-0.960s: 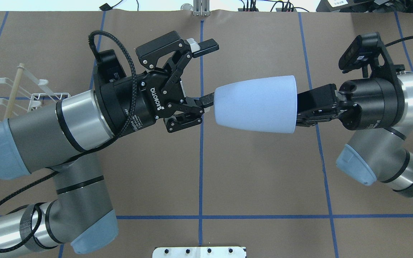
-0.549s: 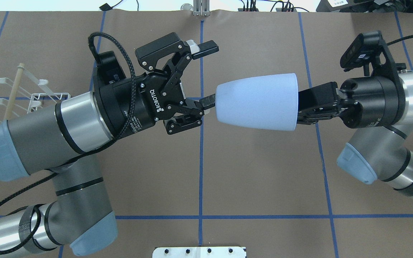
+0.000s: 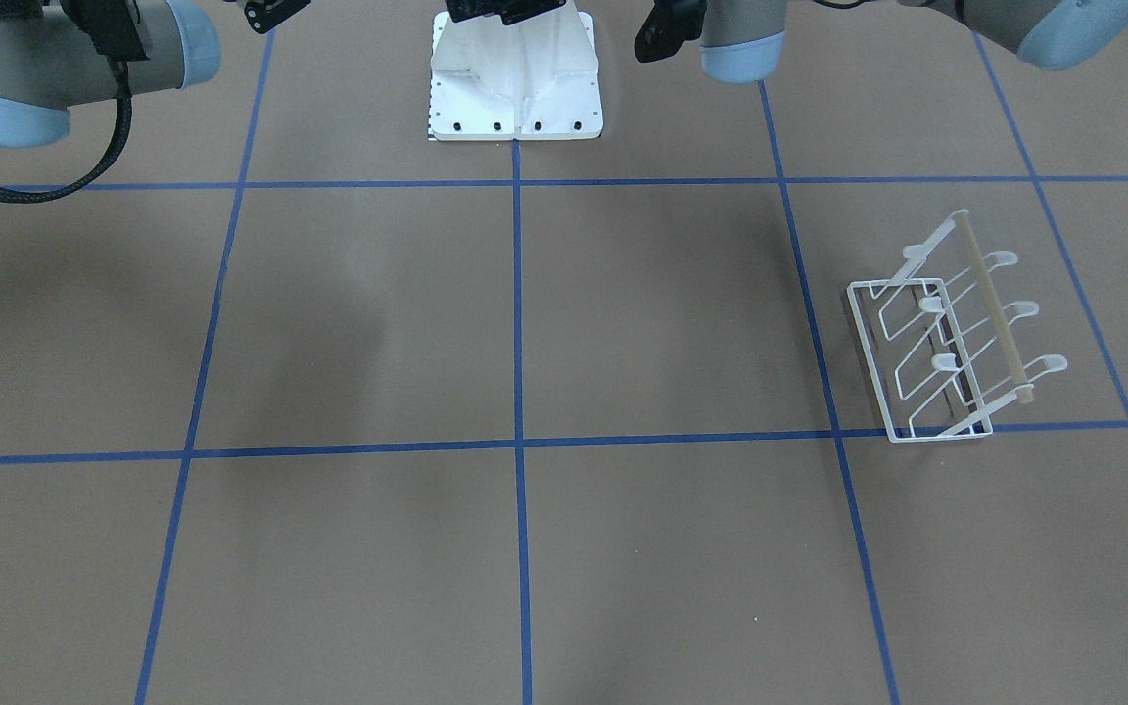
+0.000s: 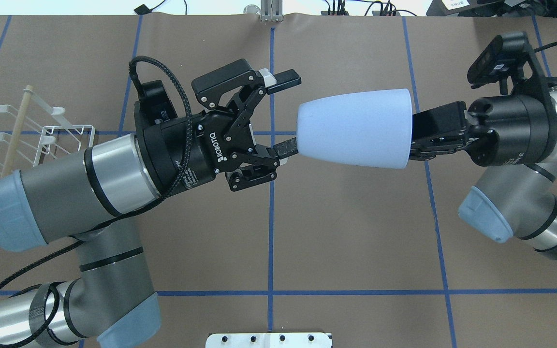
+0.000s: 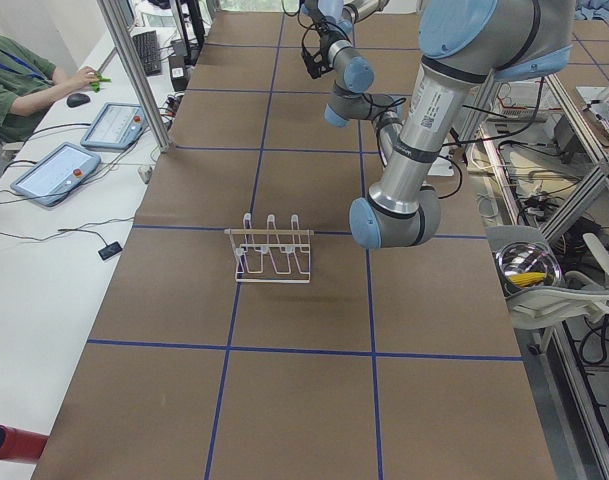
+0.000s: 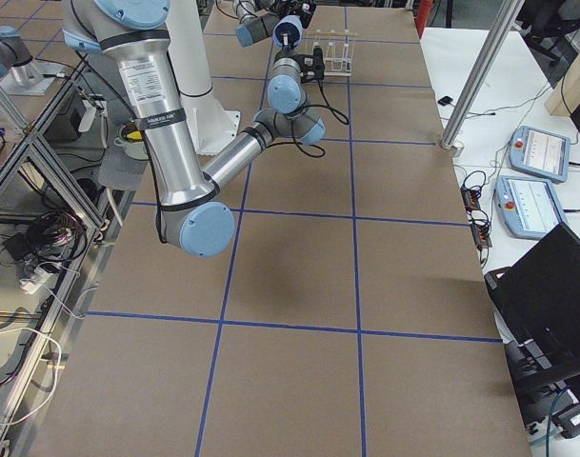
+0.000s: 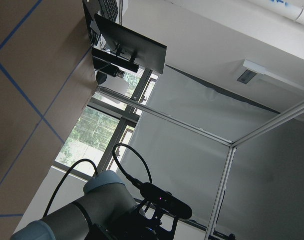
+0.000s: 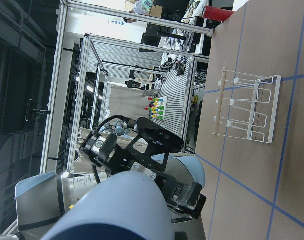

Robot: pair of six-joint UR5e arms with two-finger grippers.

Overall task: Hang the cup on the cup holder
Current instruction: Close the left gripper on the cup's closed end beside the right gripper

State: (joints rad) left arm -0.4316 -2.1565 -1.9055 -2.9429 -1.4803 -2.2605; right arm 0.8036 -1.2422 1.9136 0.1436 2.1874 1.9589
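The pale blue cup (image 4: 356,128) lies on its side in the air above the table's middle, base to the left, and also shows in the right wrist view (image 8: 117,210). My right gripper (image 4: 417,137) is shut on its rim from the right. My left gripper (image 4: 289,115) is open just left of the cup's base. Its lower fingertip (image 4: 287,149) is at the base, and I cannot tell if it touches. The white wire cup holder (image 4: 49,133) with a wooden rod stands at the far left, partly hidden by my left arm. It shows whole in the front view (image 3: 946,343).
The white robot base plate (image 4: 269,340) sits at the near middle edge. Blue tape lines (image 4: 271,232) cross the brown table. My left forearm (image 4: 80,188) hangs over the area beside the rack. An operator (image 5: 14,90) and tablets are at the table's side.
The cup and my right gripper have shifted a little right and towards the table's far side. My open left gripper has followed to the right, staying at the cup's base.
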